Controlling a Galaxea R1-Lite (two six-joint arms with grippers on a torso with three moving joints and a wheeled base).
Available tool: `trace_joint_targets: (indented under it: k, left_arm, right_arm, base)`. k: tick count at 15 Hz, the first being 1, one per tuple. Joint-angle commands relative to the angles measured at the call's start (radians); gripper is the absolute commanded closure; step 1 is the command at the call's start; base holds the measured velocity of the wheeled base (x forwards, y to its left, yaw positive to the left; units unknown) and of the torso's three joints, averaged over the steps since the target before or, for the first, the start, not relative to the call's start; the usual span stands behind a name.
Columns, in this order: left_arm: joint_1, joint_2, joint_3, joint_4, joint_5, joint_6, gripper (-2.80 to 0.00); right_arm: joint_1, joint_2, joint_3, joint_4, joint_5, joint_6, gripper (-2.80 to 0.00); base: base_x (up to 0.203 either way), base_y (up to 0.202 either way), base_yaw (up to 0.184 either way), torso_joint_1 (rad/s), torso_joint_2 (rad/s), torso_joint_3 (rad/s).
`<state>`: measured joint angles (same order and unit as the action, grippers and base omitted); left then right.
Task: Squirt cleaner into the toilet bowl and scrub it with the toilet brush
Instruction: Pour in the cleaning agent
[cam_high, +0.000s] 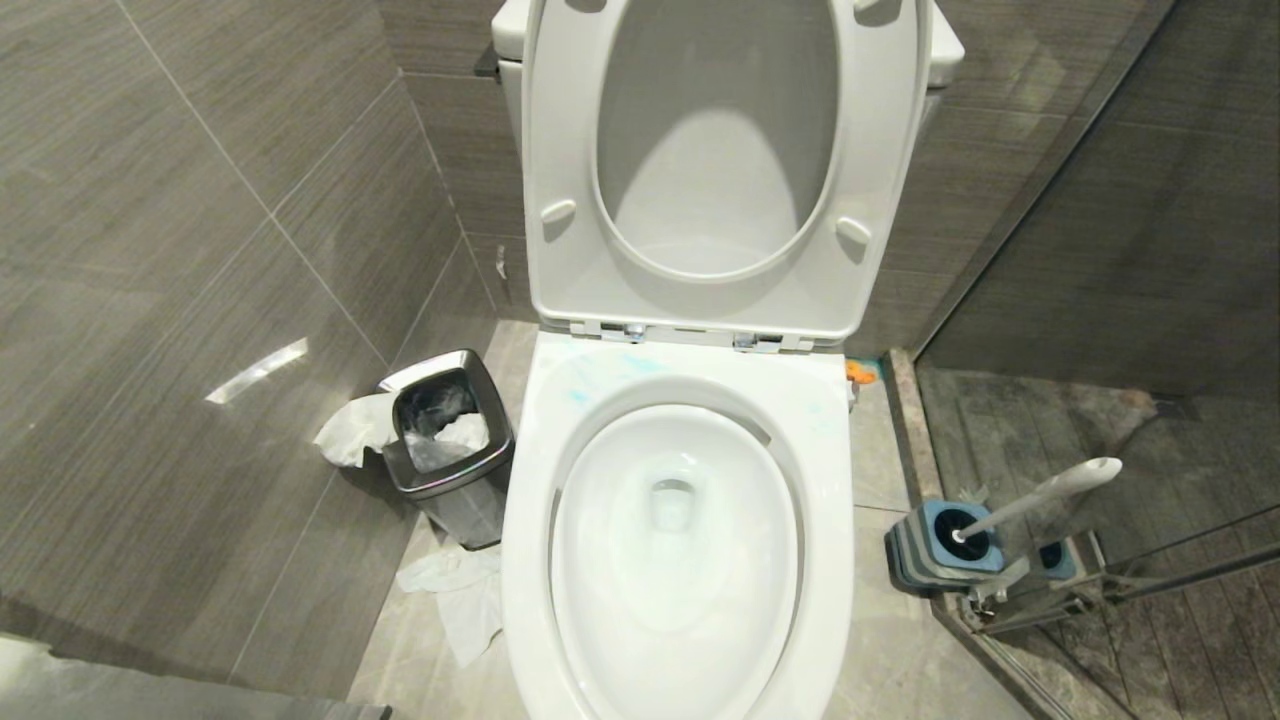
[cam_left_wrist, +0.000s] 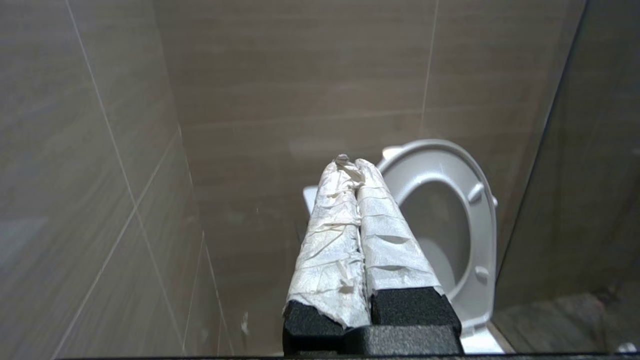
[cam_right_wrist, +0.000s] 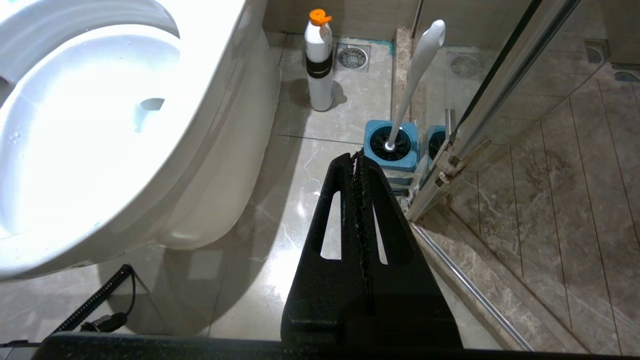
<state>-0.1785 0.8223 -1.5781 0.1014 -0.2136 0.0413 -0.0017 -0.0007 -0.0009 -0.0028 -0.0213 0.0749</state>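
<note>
Brush parked in holder, both grippers clenched on nothing.

Head view: I am seeing the toilet bowl (cam_high: 678, 560) at centre, seat up, turquoise cleaner (cam_high: 610, 375) smearing its rear rim; toilet brush (cam_high: 1040, 497) leaning at lower right; steel bin (cam_high: 447, 440) at left holding crumpled tissue.
Left wrist: left gripper (cam_left_wrist: 352, 162), tape-wrapped, is closing on nothing, pointing at wall.
Right wrist: right gripper (cam_right_wrist: 356, 156) is sitting clamped at centre, above the floor. Bottle (cam_right_wrist: 320, 60) standing upper centre. Handle looks light, stiff, slick; I would grip mid-handle.

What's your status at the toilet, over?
Left gripper shut, empty, raised toward the wall. Right gripper shut, empty, low near the toilet brush, which stands in its holder. Blue smears on toilet bowl rim. Nothing blocking.
</note>
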Motion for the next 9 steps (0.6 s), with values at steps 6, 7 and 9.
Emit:
trace_joint_targets:
  k: [6,7,9]
  left_arm:
    - [0.096,-0.468,0.422,0.126,-0.057,-0.013,0.00]
    - [0.113,-0.521,0.454,0.157,-0.075,-0.031,0.00]
    - [0.146,-0.636,0.543,0.208,-0.116,-0.057,0.00]
  right_arm:
    - [0.000,0.001,-0.001,0.000,0.000,0.000,0.00]
    - [0.000,0.001,0.000,0.000,0.000,0.000,0.00]
    - [0.000,0.001,-0.001,0.000,0.000,0.000,0.00]
  base:
    - [0.000,0.000,0.000,0.000,0.00,0.000]
    - [0.000,0.000,0.000,0.000,0.00,0.000]
    - [0.000,0.000,0.000,0.000,0.00,0.000]
